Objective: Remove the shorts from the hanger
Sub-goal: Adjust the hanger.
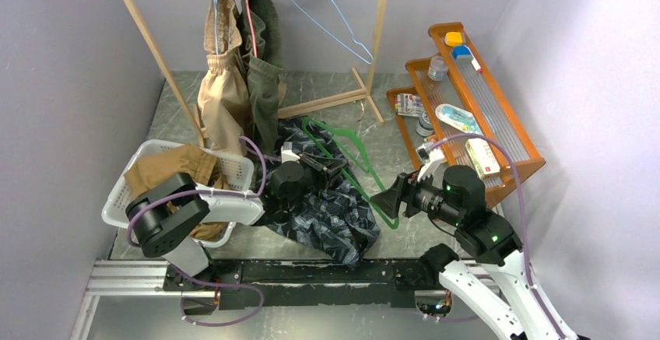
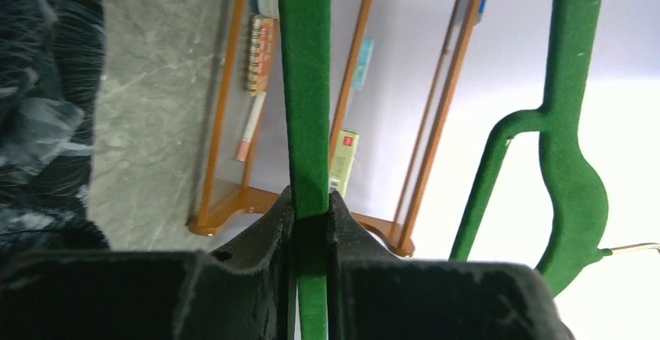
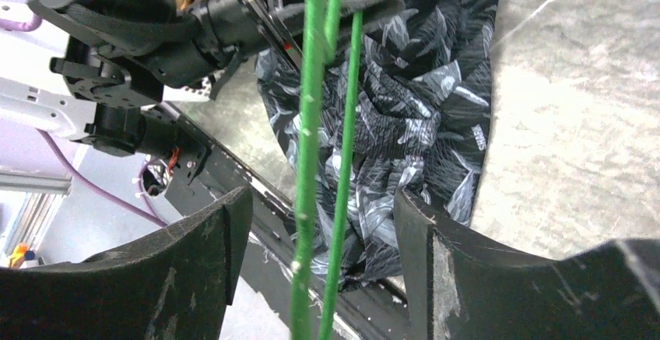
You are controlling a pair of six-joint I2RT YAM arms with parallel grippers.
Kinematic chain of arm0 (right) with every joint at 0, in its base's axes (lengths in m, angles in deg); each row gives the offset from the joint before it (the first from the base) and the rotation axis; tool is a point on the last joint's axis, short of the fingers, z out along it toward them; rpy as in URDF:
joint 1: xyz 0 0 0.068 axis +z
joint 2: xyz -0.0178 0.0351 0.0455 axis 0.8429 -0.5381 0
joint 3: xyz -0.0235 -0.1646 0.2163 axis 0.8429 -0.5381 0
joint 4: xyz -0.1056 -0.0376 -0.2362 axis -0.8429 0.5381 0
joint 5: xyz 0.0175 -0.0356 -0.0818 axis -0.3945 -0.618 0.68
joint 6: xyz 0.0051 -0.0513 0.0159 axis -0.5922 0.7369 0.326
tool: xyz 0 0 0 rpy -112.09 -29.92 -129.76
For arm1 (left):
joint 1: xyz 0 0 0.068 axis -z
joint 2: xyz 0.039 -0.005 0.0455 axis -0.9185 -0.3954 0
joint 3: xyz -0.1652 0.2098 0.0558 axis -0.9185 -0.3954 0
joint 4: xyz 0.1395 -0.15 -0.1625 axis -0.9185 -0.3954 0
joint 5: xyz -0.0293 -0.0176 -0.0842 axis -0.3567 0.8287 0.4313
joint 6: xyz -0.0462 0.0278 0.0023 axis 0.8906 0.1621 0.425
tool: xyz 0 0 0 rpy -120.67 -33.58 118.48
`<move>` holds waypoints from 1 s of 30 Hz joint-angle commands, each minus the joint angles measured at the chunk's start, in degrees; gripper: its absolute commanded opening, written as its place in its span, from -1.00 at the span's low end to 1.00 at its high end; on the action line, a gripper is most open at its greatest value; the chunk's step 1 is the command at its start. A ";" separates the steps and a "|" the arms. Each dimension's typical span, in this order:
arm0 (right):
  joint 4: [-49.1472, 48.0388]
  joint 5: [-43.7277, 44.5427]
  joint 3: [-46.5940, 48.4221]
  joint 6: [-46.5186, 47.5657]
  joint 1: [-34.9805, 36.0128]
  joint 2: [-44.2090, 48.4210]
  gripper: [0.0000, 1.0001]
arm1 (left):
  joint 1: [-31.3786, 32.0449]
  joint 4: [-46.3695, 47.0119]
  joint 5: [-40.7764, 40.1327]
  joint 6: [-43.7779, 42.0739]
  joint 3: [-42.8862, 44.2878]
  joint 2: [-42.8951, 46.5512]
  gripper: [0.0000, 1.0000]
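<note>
My left gripper (image 1: pixel 336 167) (image 2: pixel 311 204) is shut on one bar of a green hanger (image 1: pixel 366 170) (image 2: pixel 305 83), holding it above the table. The dark patterned shorts (image 1: pixel 331 219) (image 3: pixel 412 114) lie heaped on the table under it; I cannot tell whether any part still hangs over the hanger (image 3: pixel 311 122). My right gripper (image 1: pixel 387 197) (image 3: pixel 323 208) stands open at the hanger's near end. Two green bars pass between its fingers without touching them. Beige shorts (image 1: pixel 222 99) and olive green shorts (image 1: pixel 263 99) hang on the rack. Tan brown shorts (image 1: pixel 167 170) lie in a basket.
A wooden clothes rack (image 1: pixel 373 36) stands at the back with a bare blue wire hanger (image 1: pixel 335 13) on it. The white basket (image 1: pixel 124 192) sits at the left. An orange tiered shelf (image 1: pixel 510 134) with small items stands at the right. A metal rail (image 1: pixel 124 278) runs along the near edge.
</note>
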State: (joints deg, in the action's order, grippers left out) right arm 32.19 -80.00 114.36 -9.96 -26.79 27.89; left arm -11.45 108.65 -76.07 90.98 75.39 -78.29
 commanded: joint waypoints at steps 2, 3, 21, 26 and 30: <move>5.94 -0.52 3.46 2.97 -0.07 -1.43 0.29 | -0.46 8.12 -1.66 5.32 2.38 -0.49 -0.86; 6.13 -0.74 3.72 3.34 -0.07 -1.52 0.21 | -0.59 8.53 -1.80 6.05 2.28 -0.60 -0.86; 2.24 7.35 7.59 4.57 -0.07 -2.53 -1.00 | -0.95 26.41 2.70 3.39 -0.11 -8.26 -0.38; 1.93 10.41 8.98 5.82 -0.07 -4.42 -1.00 | -0.70 28.75 5.62 -0.16 -1.74 -8.32 0.06; 0.09 11.32 9.68 6.39 -0.09 -5.20 -1.00 | -0.17 22.56 5.40 -5.51 -3.11 -3.57 0.50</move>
State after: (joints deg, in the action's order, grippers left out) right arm 36.30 -70.96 121.71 -5.07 -26.79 22.77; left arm -12.10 130.36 -72.16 92.07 73.45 -86.25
